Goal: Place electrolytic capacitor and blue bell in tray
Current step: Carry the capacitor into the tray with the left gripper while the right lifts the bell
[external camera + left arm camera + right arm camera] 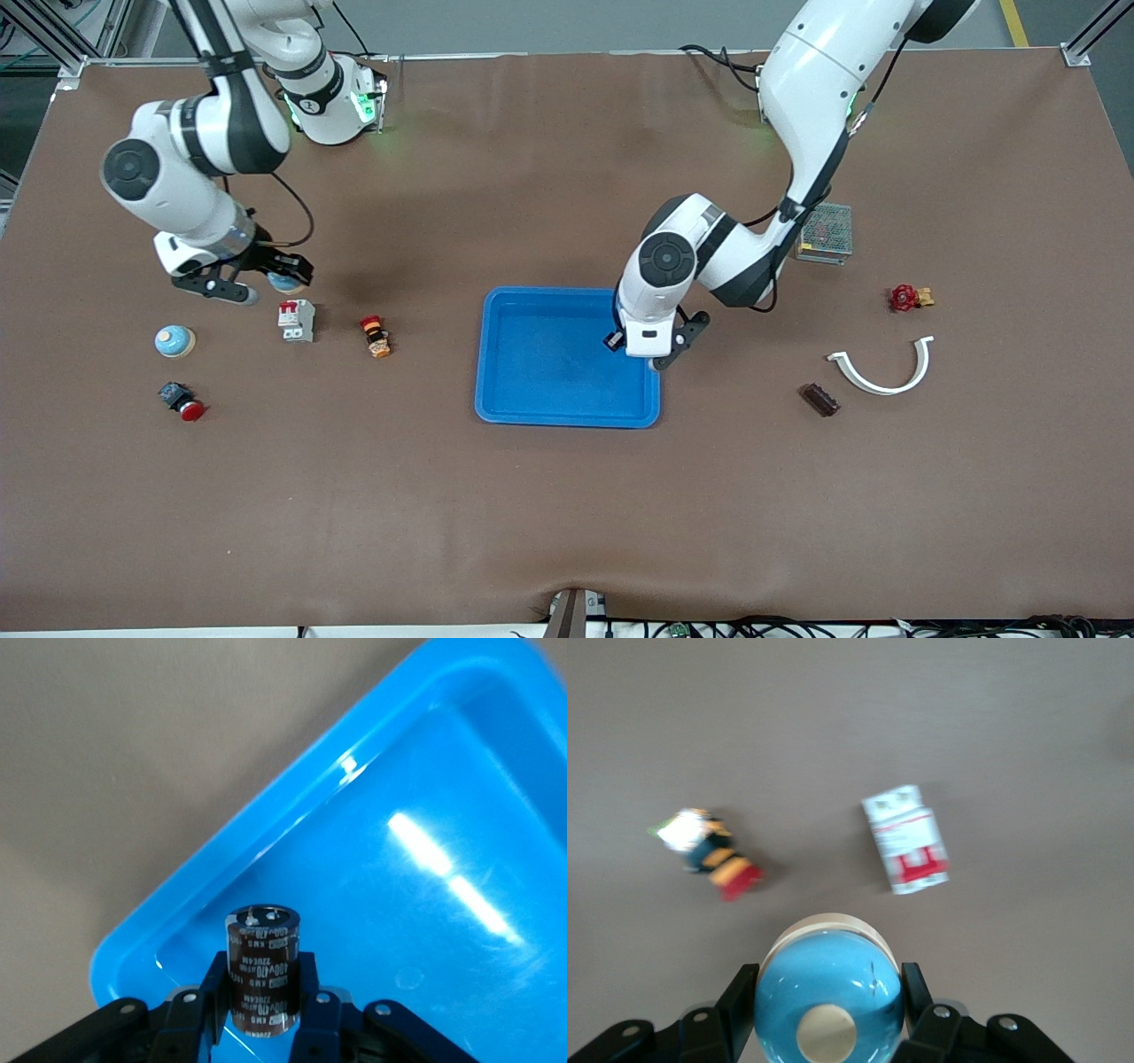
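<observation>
My left gripper [651,354] is shut on the electrolytic capacitor [261,966], a dark brown cylinder with white print. It holds it on its side over the blue tray [567,416], inside the rim at the left arm's end. In the front view the hand hides the capacitor. The tray's floor [425,930] is bare in the left wrist view. My right gripper [282,276] is shut on a blue bell [828,979] with a cream button and base. It holds the bell [285,283] over the table beside a white circuit breaker [297,320].
A second blue bell [174,341] and a red push button [182,401] lie toward the right arm's end. An orange-black part [376,337] lies between breaker and tray. Toward the left arm's end lie a mesh box [825,232], red valve [905,298], white curved piece [884,372] and brown block [819,399].
</observation>
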`<state>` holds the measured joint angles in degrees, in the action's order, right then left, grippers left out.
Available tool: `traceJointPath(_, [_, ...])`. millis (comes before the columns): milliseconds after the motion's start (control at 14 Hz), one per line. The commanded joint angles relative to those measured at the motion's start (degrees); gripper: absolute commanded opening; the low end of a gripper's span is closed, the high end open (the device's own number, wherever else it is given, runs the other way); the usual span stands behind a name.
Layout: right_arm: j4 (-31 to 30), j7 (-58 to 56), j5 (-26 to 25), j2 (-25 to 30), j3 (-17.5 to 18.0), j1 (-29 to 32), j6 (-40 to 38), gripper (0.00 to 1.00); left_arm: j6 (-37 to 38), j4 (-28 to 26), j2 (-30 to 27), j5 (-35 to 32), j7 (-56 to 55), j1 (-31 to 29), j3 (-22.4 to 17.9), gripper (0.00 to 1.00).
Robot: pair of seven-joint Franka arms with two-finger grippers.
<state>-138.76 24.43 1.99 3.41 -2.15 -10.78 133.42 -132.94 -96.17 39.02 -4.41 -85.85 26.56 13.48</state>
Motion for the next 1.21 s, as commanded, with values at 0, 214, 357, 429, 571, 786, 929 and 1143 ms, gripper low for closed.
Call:
traceJointPath(0, [7.25,13.23,0.21,-4.71,-0.75,-7.74,-2.89,0.00,0.84,2.12,2.10,-1.12,-1.42,0.42,-0.38,0.31])
traceJointPath(214, [14.90,24.06,0.56,-10.43,-0.67,-14.17,-4.66,0.00,0.84,2.12,2.28,-1.04,-2.03,0.42,-0.38,0.61])
traceJointPath(357, [19.56,28.03,2.66,-14.47,-0.75,-17.68,-4.66,0.00,0.84,2.12,2.11,-1.12,-3.26,0.42,-0.38,1.00])
traceJointPath(429, [21.75,29.61,3.28,-16.49,-0.75,-18.83,-4.57,0.00,0.84,2.30,1.76,-1.12,-3.35,0.42,-0.38,1.00])
traceJointPath(571, [25.45,32.51,4.07,-19.83,-0.75,-20.68,-4.22,0.00,1.01,2.65,0.53,-1.21,-3.09,-0.10,-0.73,1.00])
traceJointPath(786, [31.33,37.08,4.25,-25.10,-0.75,-23.06,-4.05,0.00,2.67,2.56,-2.89,-2.35,-2.04,-2.47,-0.91,1.00])
traceJointPath(929, [36.43,40.95,4.17,-29.75,-0.84,-25.07,-3.96,0.00,5.05,2.65,-4.82,-2.79,2.33,-4.84,-0.82,1.00])
traceJointPath(1143, [43.55,45.78,4.08,-36.96,-0.84,-27.45,-3.87,0.00,9.53,2.56,-7.38,-2.79,11.38,-7.91,-0.82,1.00])
